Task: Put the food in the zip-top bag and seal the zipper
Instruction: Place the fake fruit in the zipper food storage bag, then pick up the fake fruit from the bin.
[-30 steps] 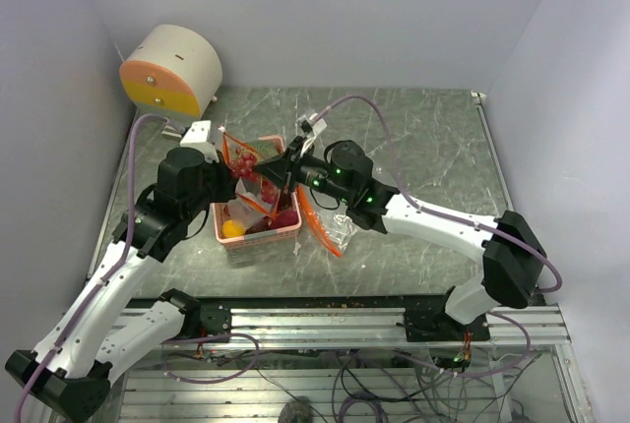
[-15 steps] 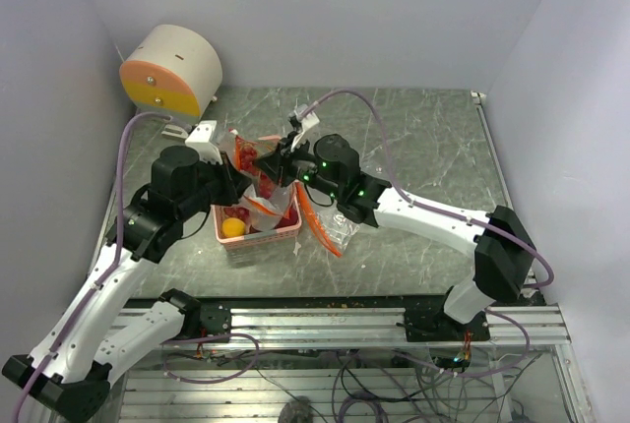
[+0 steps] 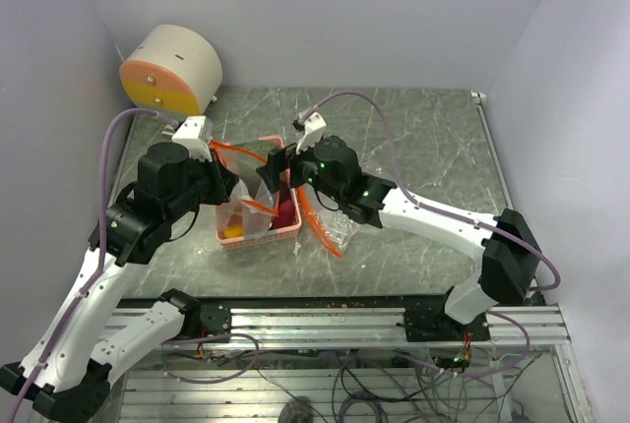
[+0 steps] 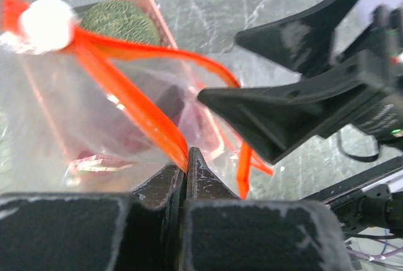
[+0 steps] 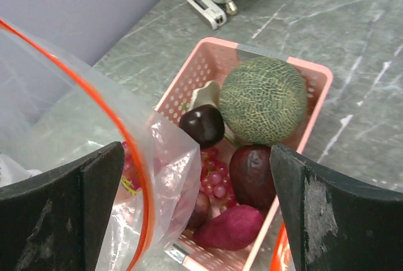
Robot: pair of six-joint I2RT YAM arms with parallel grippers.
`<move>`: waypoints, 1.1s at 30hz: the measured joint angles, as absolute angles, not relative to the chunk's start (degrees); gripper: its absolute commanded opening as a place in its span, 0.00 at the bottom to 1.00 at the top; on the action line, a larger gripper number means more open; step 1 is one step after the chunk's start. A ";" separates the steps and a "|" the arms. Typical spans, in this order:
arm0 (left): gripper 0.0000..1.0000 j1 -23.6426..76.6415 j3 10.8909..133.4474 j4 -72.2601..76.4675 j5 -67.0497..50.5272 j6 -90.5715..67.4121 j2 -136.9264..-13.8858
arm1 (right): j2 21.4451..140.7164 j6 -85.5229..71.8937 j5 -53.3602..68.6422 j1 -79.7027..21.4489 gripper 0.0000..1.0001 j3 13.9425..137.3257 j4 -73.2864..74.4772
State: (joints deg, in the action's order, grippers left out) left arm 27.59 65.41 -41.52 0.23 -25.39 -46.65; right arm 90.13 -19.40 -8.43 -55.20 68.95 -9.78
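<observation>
1. Seen from above, two robot arms reach in from 6 o'clock over a grey marbled table [image 3: 433, 148]. They meet at a pink lattice basket [image 3: 291, 230] a little toward 9 o'clock of centre.
2. The zip-top bag [image 4: 94, 113], clear and crinkly, is draped over the basket with its mouth lifted. Another such bag lies on the table at the basket's 3 o'clock side.
3. The left gripper [image 4: 187, 155] has its jaws pressed together on the zipper [image 4: 126, 94], the orange-red strip along the bag's mouth. Pinching one lip up like this appears meant to hold the mouth open as a target.
4. The right gripper [image 5: 195, 157] hangs above the basket, just at 3 o'clock of the raised lip. Its jaws are spread wide with nothing between them (its wrist camera looks at a slant past both fingers onto the fruit).
5. The food sits in the basket. A green netted melon-like piece [image 5: 264, 101] is at 1 o'clock in the wrist view, with a dark plum-like piece [image 5: 201, 125] beside it at 9 o'clock. Below them lie red grapes [image 5: 214, 175] and a magenta piece [image 5: 227, 230].
6. The bag's folds blur whatever is behind them, so I cannot tell whether any item is already inside. The zipper gapes unsealed, so the task looks to be at the loading stage.
</observation>
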 measured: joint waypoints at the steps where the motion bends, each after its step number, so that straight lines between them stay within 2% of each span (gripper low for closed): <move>1: 0.07 27.59 65.63 -42.54 0.97 -25.19 -46.92 | 89.80 -19.09 -8.95 -55.18 1.00 68.95 -9.26; 4: 0.07 27.59 66.94 -45.95 3.73 -24.40 -47.16 | 88.64 -17.63 -9.28 -55.09 1.00 68.93 -8.27; 11: 0.07 27.59 73.56 -53.80 14.59 -23.09 -47.16 | 81.38 -15.07 2.72 -55.13 1.00 64.86 -12.75; 18: 0.07 27.59 81.34 -59.51 26.55 -22.55 -47.99 | 78.74 -15.22 3.27 -54.00 0.99 65.17 -15.70; 25: 0.07 27.59 86.72 -62.63 35.88 -21.85 -47.16 | 90.26 -14.55 4.43 -53.69 0.96 71.09 -13.41; 33: 0.07 27.59 87.26 -65.39 42.04 -21.34 -46.04 | 107.26 -13.89 6.70 -54.02 0.90 81.30 -6.13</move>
